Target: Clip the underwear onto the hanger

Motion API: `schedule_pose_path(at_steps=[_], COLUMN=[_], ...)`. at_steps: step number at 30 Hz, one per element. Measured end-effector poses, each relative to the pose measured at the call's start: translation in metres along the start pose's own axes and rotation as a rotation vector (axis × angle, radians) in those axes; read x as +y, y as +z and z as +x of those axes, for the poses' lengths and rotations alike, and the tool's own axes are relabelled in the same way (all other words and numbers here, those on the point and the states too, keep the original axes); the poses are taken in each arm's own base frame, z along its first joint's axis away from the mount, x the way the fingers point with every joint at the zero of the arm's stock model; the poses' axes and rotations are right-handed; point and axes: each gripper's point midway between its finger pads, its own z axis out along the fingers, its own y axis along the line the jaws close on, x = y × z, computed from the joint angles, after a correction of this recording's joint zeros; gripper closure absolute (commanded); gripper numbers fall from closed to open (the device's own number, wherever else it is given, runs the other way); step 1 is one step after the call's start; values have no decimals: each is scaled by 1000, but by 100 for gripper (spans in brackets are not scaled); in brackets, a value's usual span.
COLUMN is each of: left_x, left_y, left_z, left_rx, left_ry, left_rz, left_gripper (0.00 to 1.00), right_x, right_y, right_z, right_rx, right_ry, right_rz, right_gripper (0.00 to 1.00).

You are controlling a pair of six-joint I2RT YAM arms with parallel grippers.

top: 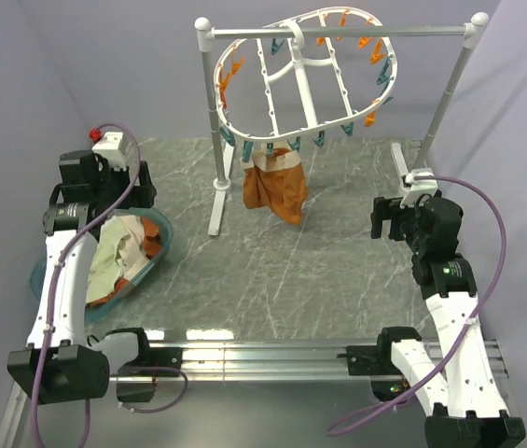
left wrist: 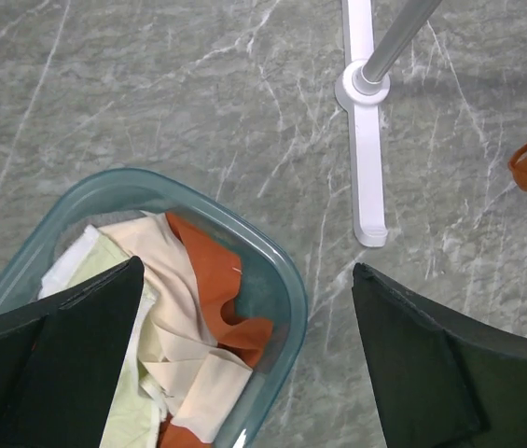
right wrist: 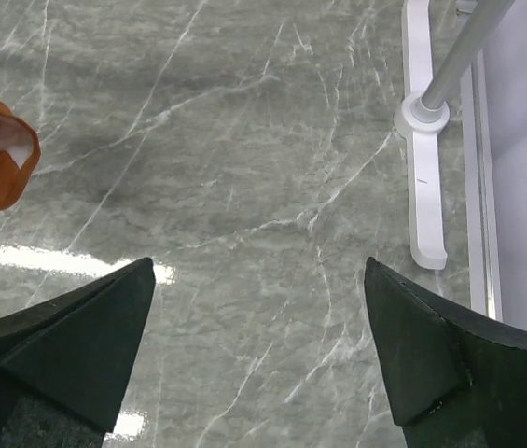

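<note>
Locating underwear (top: 104, 264): pale cloth bundled with other laundry in teal basin (top: 164, 235), left side of tabletop (top: 338, 252).
Hanger (top: 302, 84): hooked on white rail (top: 356, 31), well apart from basin; orange garment (top: 275, 191) clipped beneath.
Left gripper (left wrist: 246, 280): released, jaws wide, above basin, holding nothing.
Right gripper (right wrist: 258, 271): released, over tabletop.

The hanger (top: 298, 75) is a large white oval ring with curved cross struts and orange and teal clips along its rim. It hangs steeply tilted at the upper centre of the overhead view. The underwear (top: 104, 266), pale cream-yellow cloth, lies crumpled among other garments in a teal basin (top: 162, 245) at the left of that view, unclipped.
</note>
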Motion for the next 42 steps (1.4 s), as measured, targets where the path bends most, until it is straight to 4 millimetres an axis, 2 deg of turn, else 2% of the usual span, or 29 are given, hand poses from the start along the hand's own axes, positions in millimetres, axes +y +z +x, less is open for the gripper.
schedule_pose_path(at_steps=[3, 6, 9, 13, 15, 17, 18, 19, 22, 29, 36, 39, 42], left_x=[2, 13, 46, 95, 111, 119, 122, 124, 127, 124, 121, 121, 123], left_y=[0, -1, -3, -8, -11, -14, -15, -14, -11, 3, 13, 19, 29], left_z=[-5, -7, -2, 20, 34, 49, 55, 62, 89, 149, 179, 185, 187], left_rx=[18, 71, 146, 283, 341, 395, 413, 426, 487, 625, 676, 680, 674], left_ry=[30, 65, 69, 30, 19, 15, 20, 27, 39, 30, 11, 10, 8], left_rz=[-1, 1, -20, -24, -24, -21, -20, -21, -7, 76, 115, 114, 106], left_gripper=[1, 6, 9, 10, 12, 16, 18, 26, 34, 35, 37, 49, 73], right_x=[0, 0, -1, 3, 5, 7, 8, 9, 12, 16, 18, 19, 19], right_y=[0, 1, 2, 5, 8, 10, 12, 13, 15, 17, 15, 16, 16], right_z=[0, -5, -7, 0, 4, 7, 9, 11, 16, 9, 8, 9, 9], right_rx=[15, 26, 35, 67, 85, 101, 109, 118, 142, 162, 160, 161, 164], right_ry=[-3, -9, -17, -19, -18, -16, -15, -13, -10, -6, -7, -6, -6], right_rz=[-4, -6, -9, -33, -44, -56, -62, -68, -86, -115, -128, -134, -135], right_gripper=[0, 0, 0, 0, 0, 0, 0, 0, 0, 0, 0, 0, 0])
